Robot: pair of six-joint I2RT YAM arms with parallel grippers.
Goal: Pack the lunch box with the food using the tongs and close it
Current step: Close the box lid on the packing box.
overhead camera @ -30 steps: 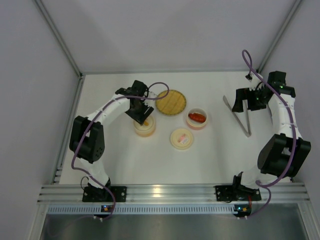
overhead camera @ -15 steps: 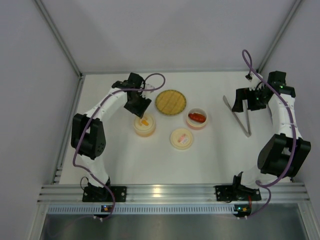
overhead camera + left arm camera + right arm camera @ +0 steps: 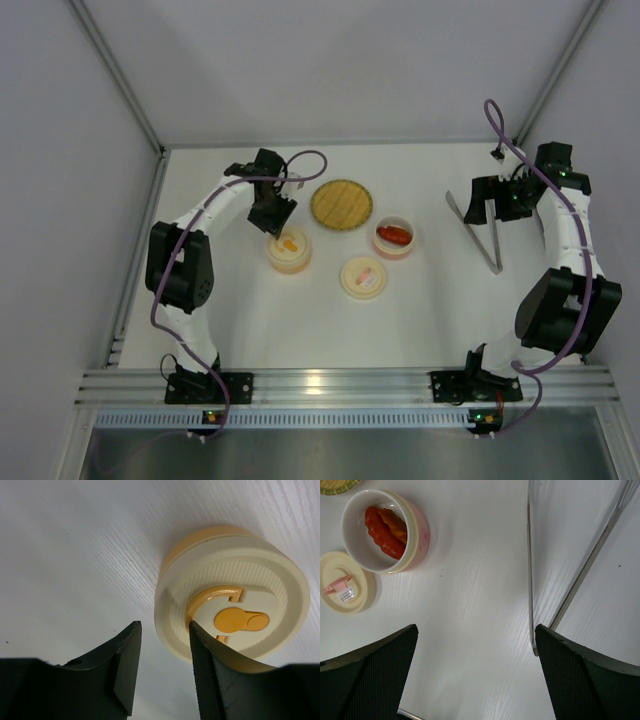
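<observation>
Two glossy red sausage pieces of the food (image 3: 382, 524) lie in an open pink bowl (image 3: 395, 239) (image 3: 418, 530) at mid table. The slim metal tongs (image 3: 482, 232) (image 3: 530, 565) lie flat on the table at the right. My right gripper (image 3: 495, 207) (image 3: 475, 630) hovers open over the tongs' far end, with one tong arm beside its right finger. My left gripper (image 3: 272, 212) (image 3: 164, 626) is open with narrow jaws and nothing between them. It sits just behind a round cream-lidded orange container (image 3: 289, 250) (image 3: 230, 615).
A woven yellow plate (image 3: 341, 203) sits behind the bowls. A loose cream lid with a pink mark (image 3: 363, 277) (image 3: 344, 589) lies in front of the pink bowl. Grey walls and metal frame posts border the white table (image 3: 430, 320).
The left gripper has drawn back from over the orange-lidded container toward the far side, and its jaws have narrowed. The right arm has not moved.
</observation>
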